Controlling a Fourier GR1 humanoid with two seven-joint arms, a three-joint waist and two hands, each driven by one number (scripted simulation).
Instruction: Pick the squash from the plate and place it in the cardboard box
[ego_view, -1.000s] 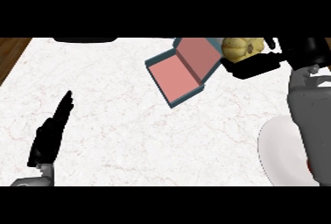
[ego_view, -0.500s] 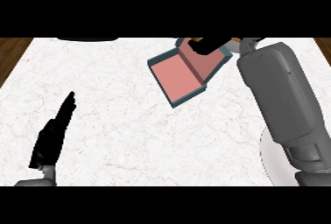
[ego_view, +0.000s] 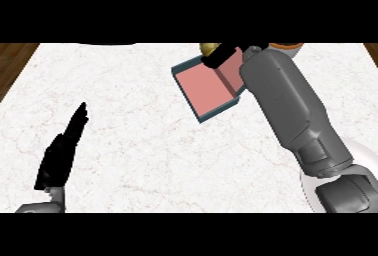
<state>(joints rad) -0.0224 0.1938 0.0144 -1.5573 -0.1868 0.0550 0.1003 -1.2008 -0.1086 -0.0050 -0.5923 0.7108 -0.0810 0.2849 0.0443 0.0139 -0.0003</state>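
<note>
At twelve o'clock, above the cardboard box's (ego_view: 210, 90) far edge, the yellow squash (ego_view: 210, 48) sits pinched in the right hand's (ego_view: 224, 55) curled fingers. At eight o'clock the left hand (ego_view: 63, 150) rests on the marble counter (ego_view: 148, 150), fingers straight and pressed together. No writing shows.

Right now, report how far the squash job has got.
Done: the squash is off the plate. In hand: the right hand carries it above the cardboard box. Left: release it inside. The left hand rests open at lower left.
</note>
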